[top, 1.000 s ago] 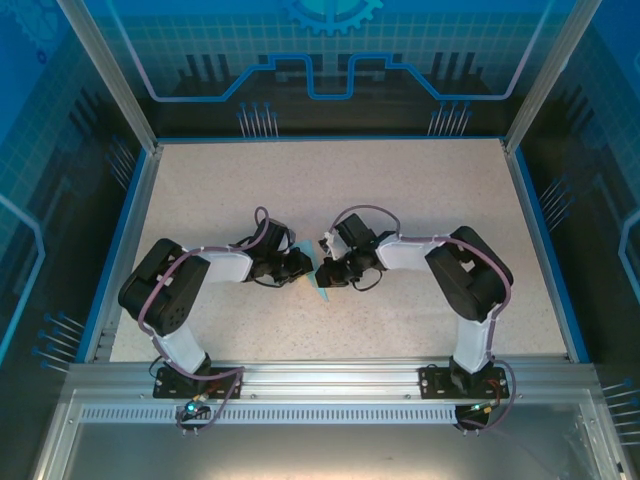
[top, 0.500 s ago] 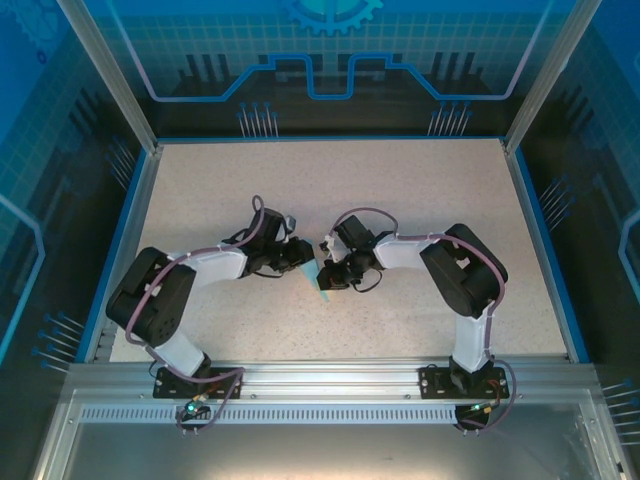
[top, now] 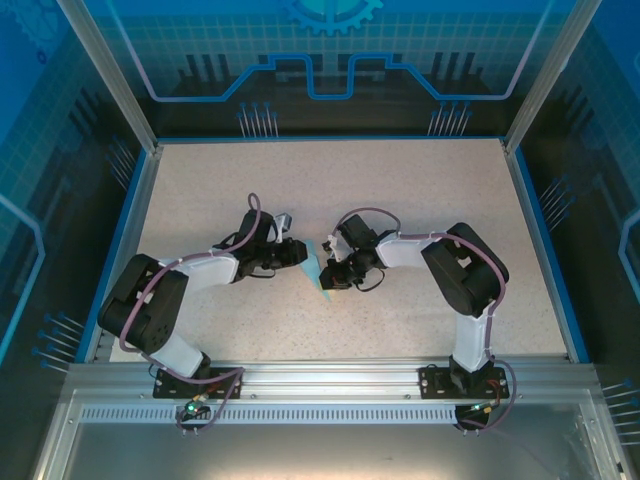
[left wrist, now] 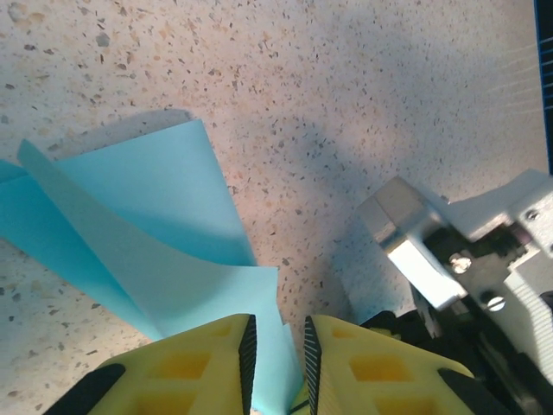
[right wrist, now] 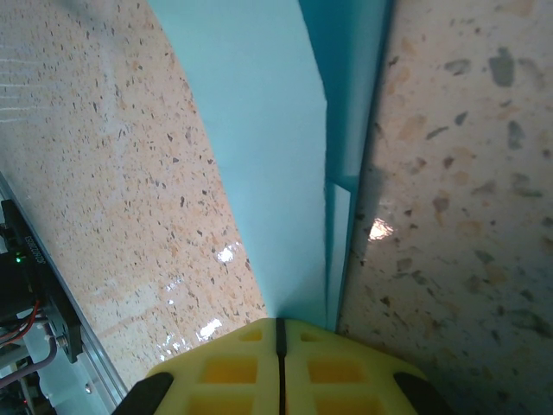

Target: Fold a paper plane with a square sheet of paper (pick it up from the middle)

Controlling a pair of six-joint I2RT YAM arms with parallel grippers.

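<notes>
The light-blue paper (top: 318, 272) lies mid-table between the two grippers, folded into layers with a raised flap (left wrist: 155, 233). In the right wrist view it runs away from the jaws as a long narrow piece (right wrist: 268, 156) with a crease and stacked edges. My right gripper (top: 330, 273) (right wrist: 278, 327) is shut on its near end, with the paper coming out from between the closed tips. My left gripper (top: 299, 255) (left wrist: 278, 354) stands at the paper's left side, jaws a little apart; a paper edge passes through the gap untouched by the pads.
The speckled table (top: 400, 190) is bounded by a blue rim and frame posts. The right arm's wrist hardware (left wrist: 449, 251) sits close to my left gripper's right side. Both arm bases are bolted to the near rail (top: 320, 380).
The left arm's elbow has swung outward to the left and its gripper has edged slightly towards the back. The right gripper and the paper have hardly moved.
</notes>
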